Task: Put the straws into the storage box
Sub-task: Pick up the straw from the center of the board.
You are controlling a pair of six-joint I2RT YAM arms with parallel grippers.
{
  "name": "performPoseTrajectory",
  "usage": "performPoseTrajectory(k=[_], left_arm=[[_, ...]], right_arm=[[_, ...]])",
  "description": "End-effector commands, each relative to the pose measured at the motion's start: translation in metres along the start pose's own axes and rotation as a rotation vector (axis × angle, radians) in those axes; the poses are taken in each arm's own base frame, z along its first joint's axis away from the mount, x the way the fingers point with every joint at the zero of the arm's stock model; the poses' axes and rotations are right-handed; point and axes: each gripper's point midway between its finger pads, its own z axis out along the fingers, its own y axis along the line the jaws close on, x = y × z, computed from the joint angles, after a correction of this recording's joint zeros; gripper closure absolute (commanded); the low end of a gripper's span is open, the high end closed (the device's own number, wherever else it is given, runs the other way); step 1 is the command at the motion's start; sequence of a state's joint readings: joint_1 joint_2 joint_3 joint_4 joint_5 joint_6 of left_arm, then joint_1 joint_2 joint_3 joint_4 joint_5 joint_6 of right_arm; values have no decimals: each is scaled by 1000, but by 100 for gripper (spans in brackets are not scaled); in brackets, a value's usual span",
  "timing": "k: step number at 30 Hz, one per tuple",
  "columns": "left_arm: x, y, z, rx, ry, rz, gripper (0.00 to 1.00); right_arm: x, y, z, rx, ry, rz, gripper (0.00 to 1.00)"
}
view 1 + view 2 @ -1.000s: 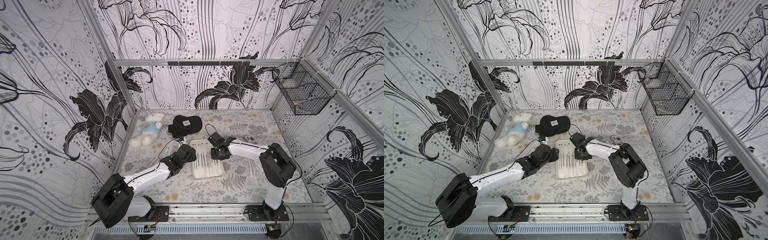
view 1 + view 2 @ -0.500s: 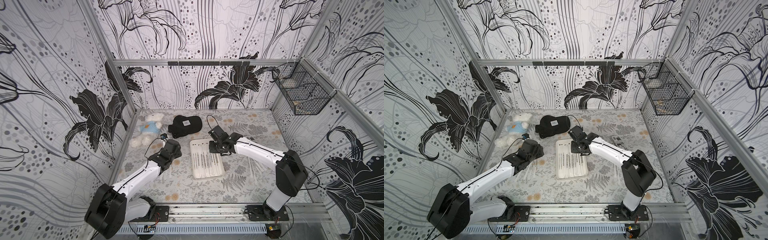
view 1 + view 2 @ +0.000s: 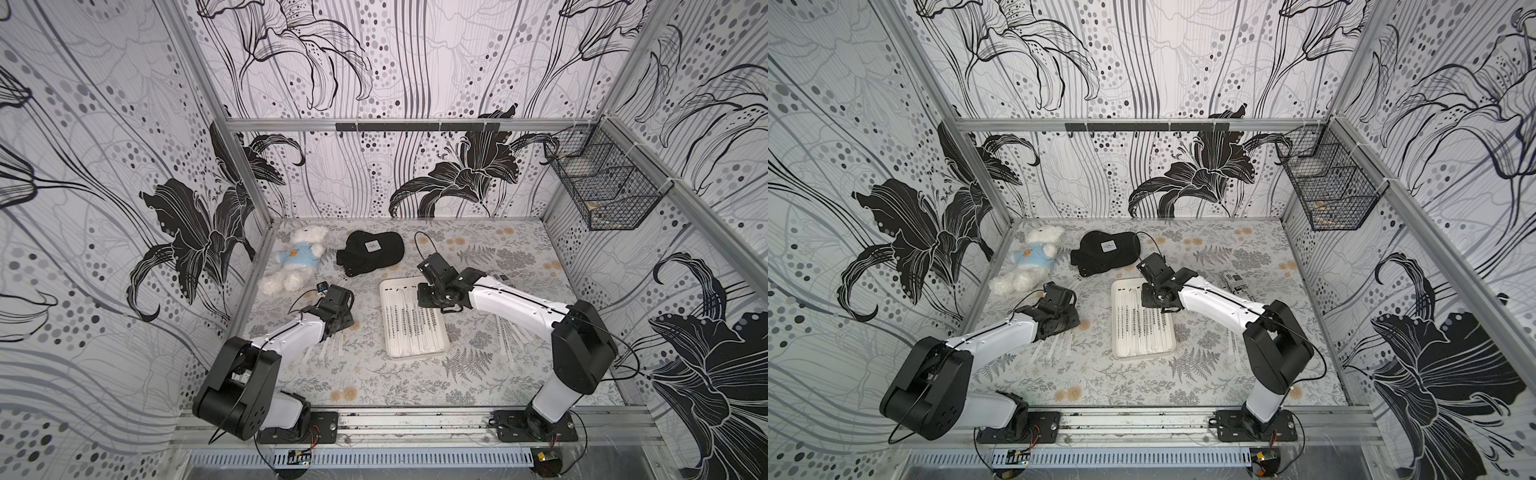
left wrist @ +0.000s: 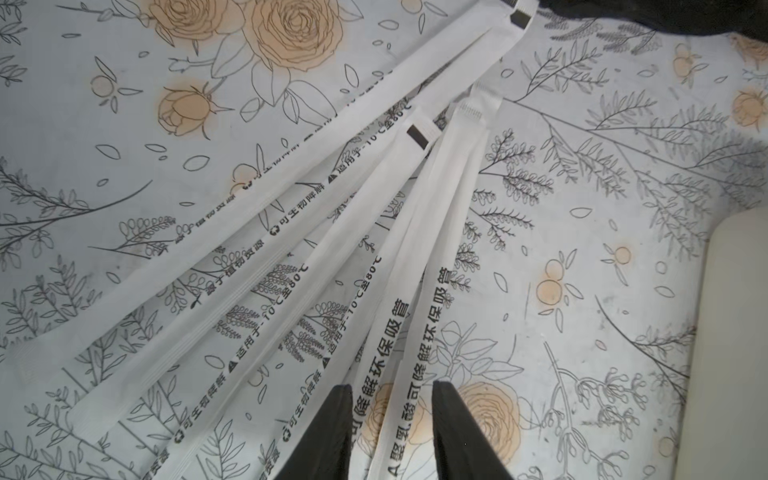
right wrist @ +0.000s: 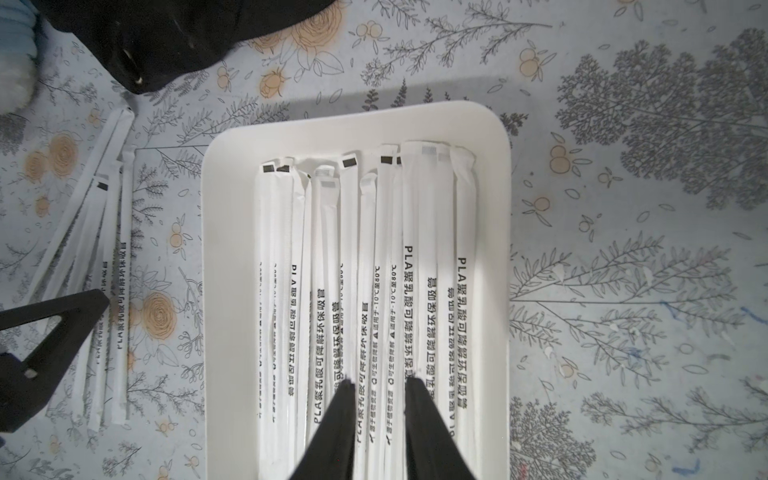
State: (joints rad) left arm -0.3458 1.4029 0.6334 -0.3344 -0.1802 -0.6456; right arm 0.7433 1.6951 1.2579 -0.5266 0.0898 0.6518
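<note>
Inside storage box: about a dozen straws, laid lengthwise. Left of box, on desk: a loose fan remains; more lie right of box. Left claw, earlier at the box's edge, now narrows astride two loose straws, grip uncertain. Right claw stays over box, narrowly parted, apparently empty.

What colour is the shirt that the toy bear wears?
Light blue. The toy bear's shirt shows best in a top view.

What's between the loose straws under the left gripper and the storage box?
Nothing visible: only bare tablecloth lies between those straws, under the left gripper, and the storage box. The right gripper hangs over the box's far end.
</note>
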Motion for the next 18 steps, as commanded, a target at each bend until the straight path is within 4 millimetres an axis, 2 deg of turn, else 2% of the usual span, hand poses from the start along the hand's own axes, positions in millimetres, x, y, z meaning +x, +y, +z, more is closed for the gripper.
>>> performPoseTrajectory(k=[1, 9, 18], left_arm=[[-7, -6, 2, 4, -7, 23, 63], [-10, -15, -3, -38, -34, 77, 67], [-4, -14, 6, -77, -16, 103, 70]], right_arm=[[7, -2, 4, 2, 11, 9, 75], [6, -2, 7, 5, 11, 6, 76], [7, -2, 7, 9, 12, 0, 76]])
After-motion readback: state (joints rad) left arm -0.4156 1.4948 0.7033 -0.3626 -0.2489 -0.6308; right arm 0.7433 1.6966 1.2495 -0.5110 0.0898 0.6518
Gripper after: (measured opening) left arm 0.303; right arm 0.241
